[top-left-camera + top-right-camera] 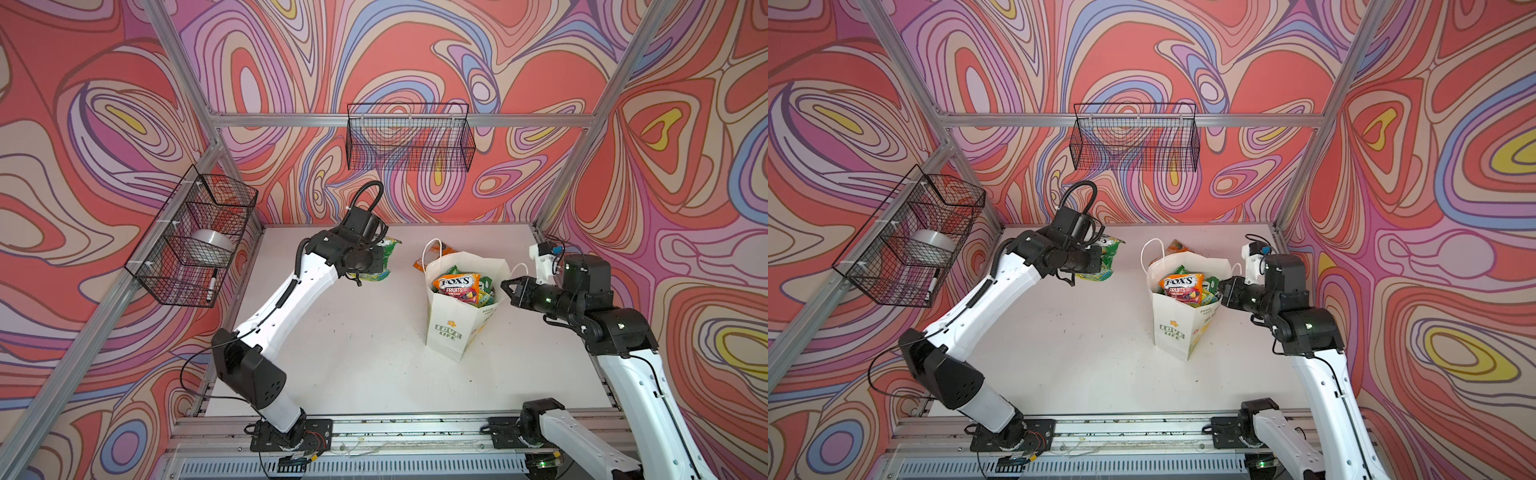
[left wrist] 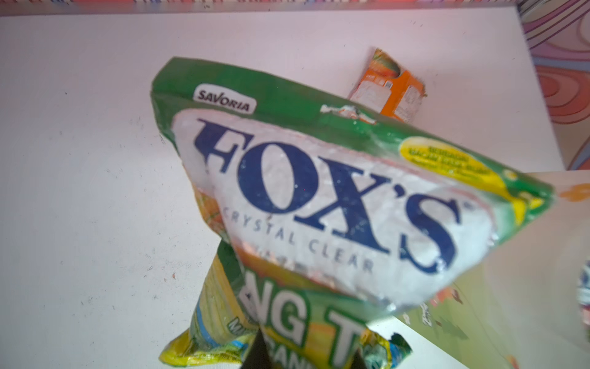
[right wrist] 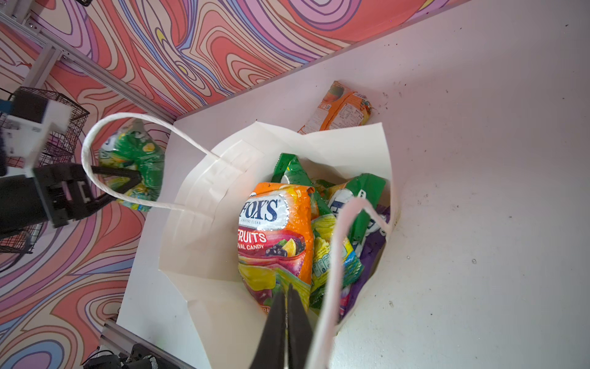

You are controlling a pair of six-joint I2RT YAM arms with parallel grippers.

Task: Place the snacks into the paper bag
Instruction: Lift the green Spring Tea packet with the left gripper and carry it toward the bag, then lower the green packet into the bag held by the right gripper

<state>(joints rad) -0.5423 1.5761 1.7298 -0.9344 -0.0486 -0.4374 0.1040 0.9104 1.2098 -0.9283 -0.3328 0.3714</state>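
Observation:
My left gripper point(image 1: 371, 266) point(image 2: 308, 348) is shut on the middle of a green-yellow FOX'S packet point(image 1: 384, 249) point(image 1: 1106, 255) point(image 2: 319, 191), held bent above the back of the table, left of the bag. The white paper bag point(image 1: 451, 328) point(image 1: 1173, 332) point(image 3: 204, 198) stands open mid-table with several snacks inside, an orange FOX'S FRUITS packet point(image 1: 457, 284) point(image 3: 274, 236) on top. My right gripper point(image 1: 506, 286) point(image 1: 1223, 286) point(image 3: 287, 289) is shut at the bag's right rim, where the walls draw to a point. An orange packet point(image 1: 420, 264) point(image 2: 389, 92) point(image 3: 341, 108) lies behind the bag.
A black wire basket point(image 1: 409, 141) hangs on the back wall. Another wire basket point(image 1: 195, 237) on the left wall holds a tape roll and a marker. The white table point(image 1: 353, 353) is bounded by patterned walls and aluminium posts.

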